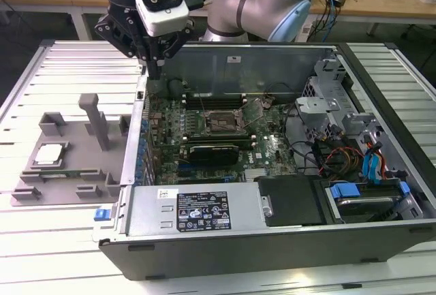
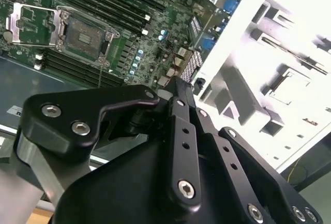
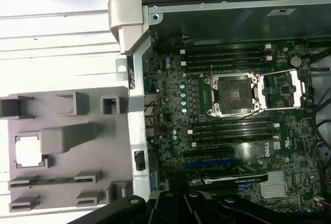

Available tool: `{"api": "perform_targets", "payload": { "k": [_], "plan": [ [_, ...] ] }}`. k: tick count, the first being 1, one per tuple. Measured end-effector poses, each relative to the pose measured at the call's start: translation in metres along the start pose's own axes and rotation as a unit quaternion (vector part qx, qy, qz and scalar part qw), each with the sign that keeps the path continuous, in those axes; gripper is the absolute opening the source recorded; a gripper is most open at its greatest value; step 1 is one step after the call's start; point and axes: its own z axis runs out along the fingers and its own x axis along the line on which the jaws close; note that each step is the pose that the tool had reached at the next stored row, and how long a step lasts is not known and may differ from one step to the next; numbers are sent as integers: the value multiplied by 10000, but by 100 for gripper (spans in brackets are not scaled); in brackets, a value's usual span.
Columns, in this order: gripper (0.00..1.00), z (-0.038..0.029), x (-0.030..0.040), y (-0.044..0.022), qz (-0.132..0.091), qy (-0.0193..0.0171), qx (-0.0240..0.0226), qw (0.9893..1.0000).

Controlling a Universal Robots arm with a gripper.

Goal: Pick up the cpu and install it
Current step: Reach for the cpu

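Jaws seemingly closed (empty) above case wall (image 1: 141, 97); cpu (image 1: 49, 153) in tray (image 1: 75, 167)

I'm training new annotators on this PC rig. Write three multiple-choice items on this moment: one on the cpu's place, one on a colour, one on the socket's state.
1. Where is the cpu? A in the socket; B in a tray pocket outside the case; C in a person's hand.
2. The tray's colour? A red; B yellow; C grey.
3. The socket is: A open and empty; B latched over a chip; C under a cooler.
Key: 1 B, it lies in the tray, with the pincer above the case wall, apart from it. 2 C, plain grey plastic. 3 A, it is flipped open, its bed bare.
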Motion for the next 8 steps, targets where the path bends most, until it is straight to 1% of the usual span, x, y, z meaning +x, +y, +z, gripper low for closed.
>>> {"api": "perform_targets", "payload": {
  "k": [6, 7, 8],
  "plan": [
    [11, -2, 114, -8, 0, -1, 0, 10000],
    [11, -3, 157, -12, 0, -1, 0, 10000],
    [11, -3, 184, -14, 0, -1, 0, 10000]
  ]
}}
